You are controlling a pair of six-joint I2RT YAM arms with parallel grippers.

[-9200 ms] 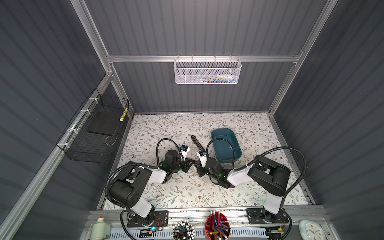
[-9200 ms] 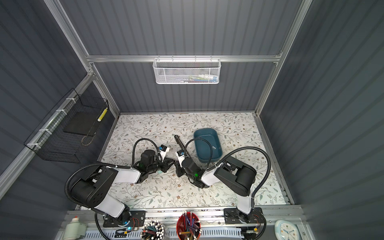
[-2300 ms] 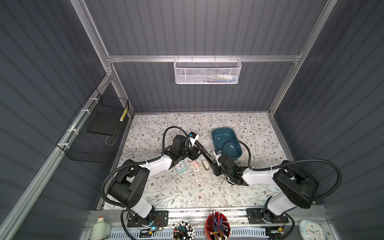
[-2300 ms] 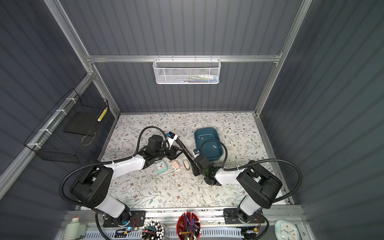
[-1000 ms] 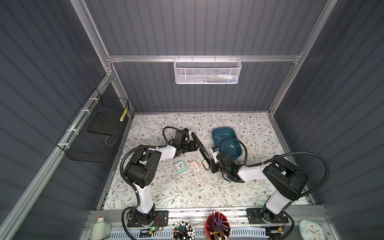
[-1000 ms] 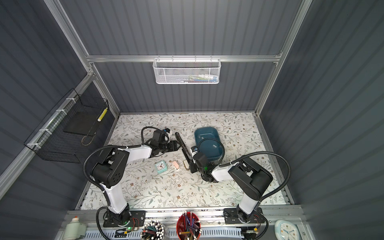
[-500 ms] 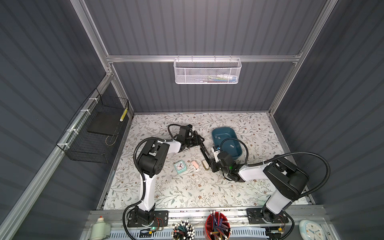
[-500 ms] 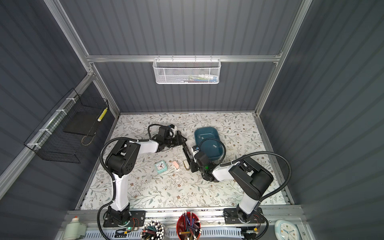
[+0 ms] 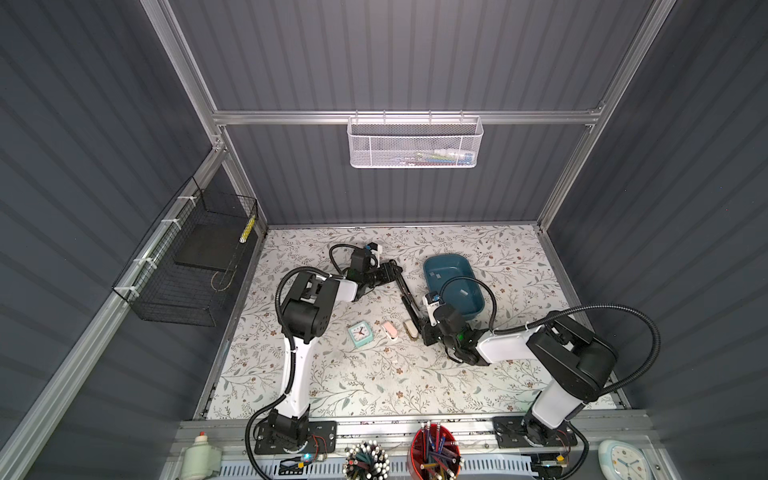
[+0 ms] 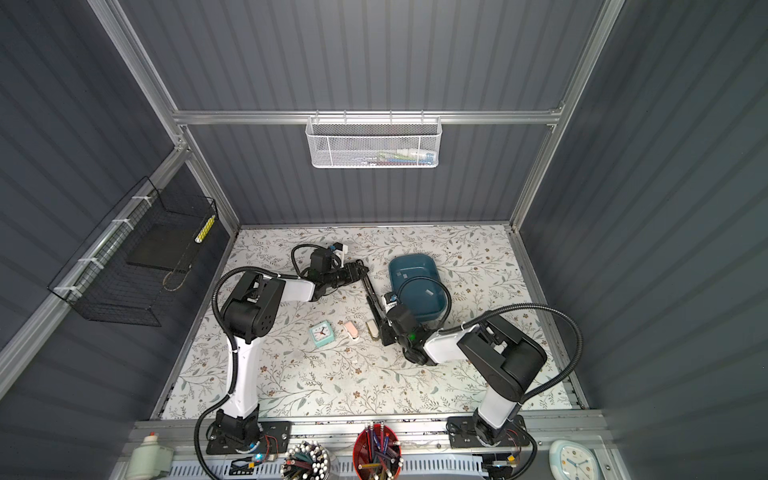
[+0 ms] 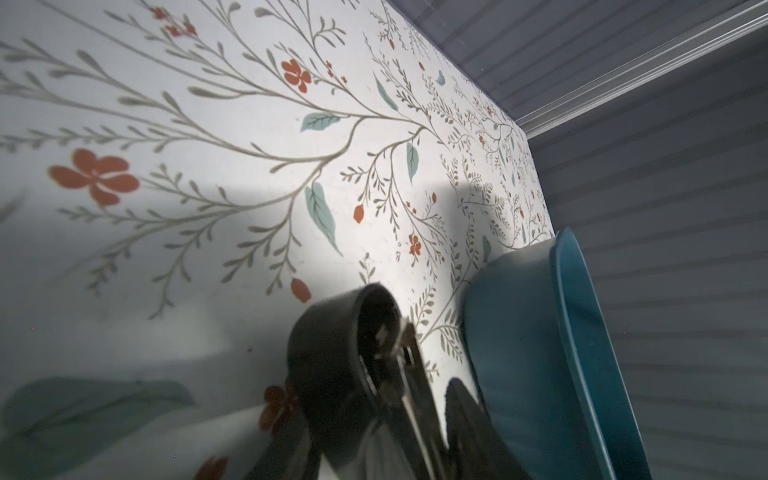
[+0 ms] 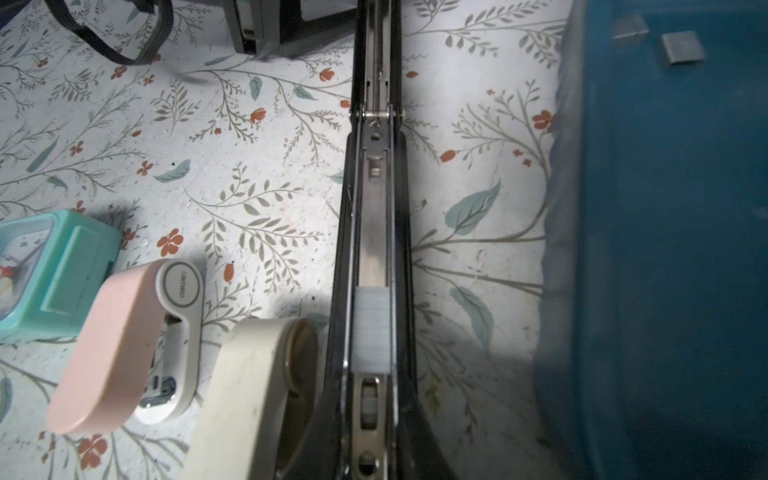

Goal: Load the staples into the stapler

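Note:
A long black stapler point(image 9: 409, 297) point(image 10: 372, 297) lies folded open flat on the floral table. Its metal rail point(image 12: 371, 166) faces up, and one grey strip of staples point(image 12: 371, 328) sits in the channel. My right gripper point(image 9: 428, 332) point(image 12: 371, 415) is shut on the stapler's near end. My left gripper point(image 9: 388, 272) point(image 11: 386, 436) straddles the far end, the rounded black cover point(image 11: 340, 345). Table shows between one finger point(image 11: 469, 428) and the cover, so the jaws stand open. Three loose staples point(image 12: 629, 29) point(image 12: 681, 48) lie in the blue tray point(image 9: 444, 257) point(image 10: 411, 255).
A cream mini stapler point(image 9: 411, 330) point(image 12: 257, 395), a pink one point(image 9: 389, 330) point(image 12: 116, 345) and a teal clock point(image 9: 358, 332) sit just left of the black stapler's near end. The tray wall point(image 12: 582, 249) runs close along its right side. Pen cups point(image 9: 434, 453) stand at the front edge.
My left arm has swung from left of the stapler up to its far end, and its jaws have opened wider around the cover. My right gripper has kept its hold.

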